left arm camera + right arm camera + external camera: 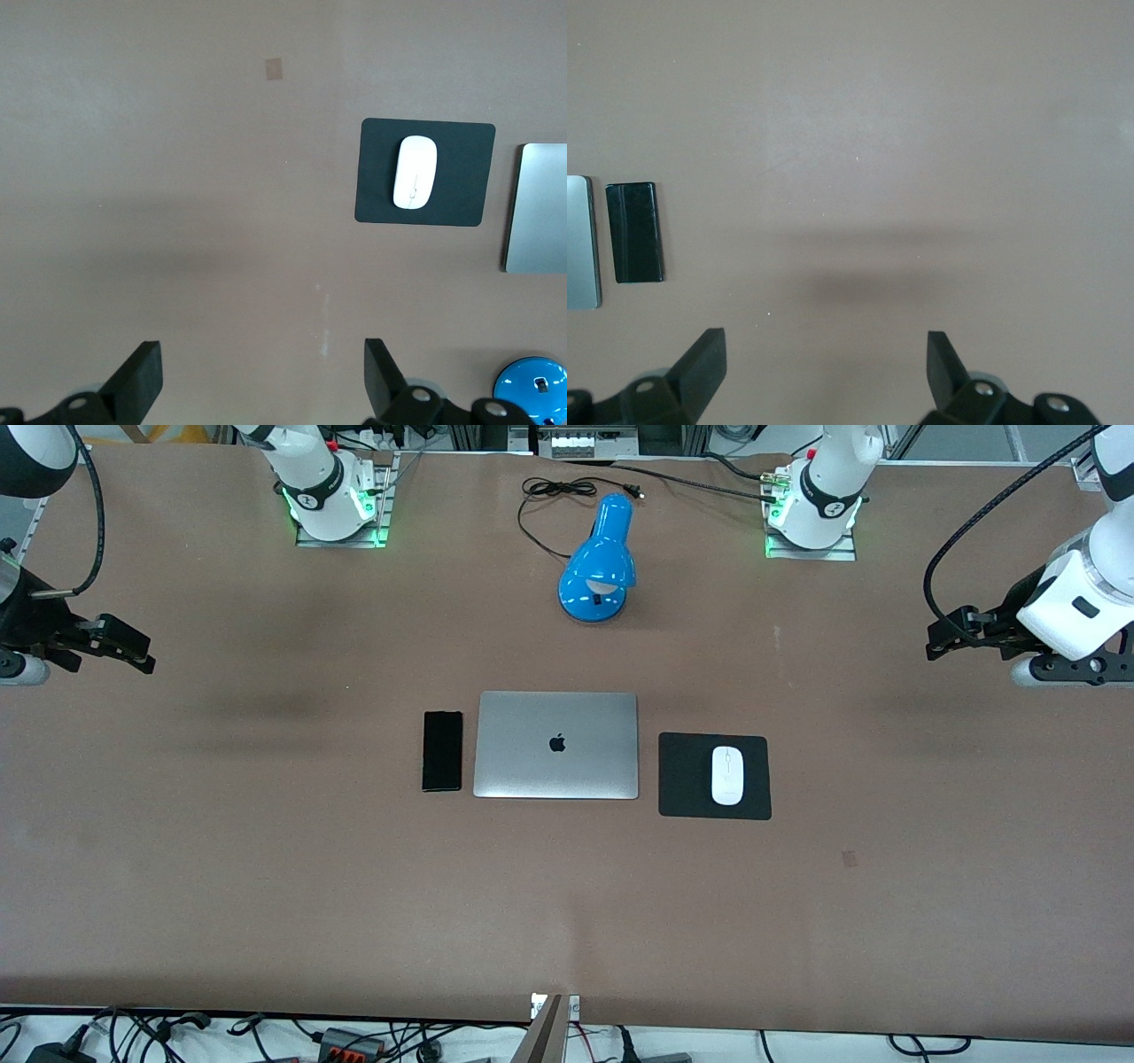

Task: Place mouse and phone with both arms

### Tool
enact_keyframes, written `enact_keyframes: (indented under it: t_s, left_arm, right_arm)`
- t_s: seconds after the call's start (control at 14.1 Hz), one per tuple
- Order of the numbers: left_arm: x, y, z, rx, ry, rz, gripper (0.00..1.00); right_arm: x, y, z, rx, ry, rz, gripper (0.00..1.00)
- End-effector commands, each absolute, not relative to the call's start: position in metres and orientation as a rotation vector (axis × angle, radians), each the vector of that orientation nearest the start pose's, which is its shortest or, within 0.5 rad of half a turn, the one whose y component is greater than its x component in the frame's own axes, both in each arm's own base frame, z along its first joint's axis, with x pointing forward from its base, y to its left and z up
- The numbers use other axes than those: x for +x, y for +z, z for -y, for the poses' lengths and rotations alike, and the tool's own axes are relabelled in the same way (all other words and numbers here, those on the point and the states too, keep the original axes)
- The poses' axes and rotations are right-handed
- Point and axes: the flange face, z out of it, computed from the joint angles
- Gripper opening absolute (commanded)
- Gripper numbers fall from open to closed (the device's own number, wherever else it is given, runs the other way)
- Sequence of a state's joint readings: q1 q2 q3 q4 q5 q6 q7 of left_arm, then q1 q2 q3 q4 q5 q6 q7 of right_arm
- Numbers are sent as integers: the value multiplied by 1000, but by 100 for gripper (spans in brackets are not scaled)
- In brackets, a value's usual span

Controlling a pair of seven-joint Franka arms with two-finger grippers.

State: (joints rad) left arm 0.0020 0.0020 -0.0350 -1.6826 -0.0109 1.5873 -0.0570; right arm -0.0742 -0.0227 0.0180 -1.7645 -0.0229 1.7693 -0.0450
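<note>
L end effector (941, 638): fingers (142, 376) wide apart, nothing held, up over bare surface (266, 886) at L arm's end. Mouse (727, 775) well apart from it, toward centre, lying on black pad (687, 779) beside closed laptop (556, 745).

R end effector (133, 646): fingers (704, 359) apart, empty, over R arm's end. Phone (442, 750) well apart from it, flat, just beside laptop. Blue lamp (599, 567) between arm bases.

This is a robotics lab; two white jointed robot arms (319, 487) are bolted on metal base plates (341, 536) at a wide brown table (266, 868); loose black cables (354, 1041) and aluminium frame profiles (549, 1027) lie along its edge.
</note>
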Motion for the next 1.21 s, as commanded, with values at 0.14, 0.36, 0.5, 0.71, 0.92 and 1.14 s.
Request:
enact_keyframes:
  t_s: [0.14, 0.36, 0.5, 0.71, 0.92, 1.14]
  left_arm:
    - [545, 574, 18, -3172, 162, 16, 100]
    - [545, 574, 17, -3173, 162, 16, 100]
    - [545, 574, 17, -3173, 162, 16, 100]
    - [545, 574, 17, -3173, 162, 16, 100]
    - [545, 574, 17, -3173, 162, 16, 100]
    - [545, 574, 18, -3172, 162, 14, 100]
  right_arm:
    - [551, 571, 31, -3158, -35, 14, 100]
    - [550, 571, 31, -3158, -32, 14, 100]
    - [551, 571, 31, -3157, -35, 13, 100]
    - [551, 571, 31, -3157, -35, 13, 100]
    - [550, 572, 31, -3157, -35, 13, 100]
    - [550, 571, 31, -3156, -23, 13, 100]
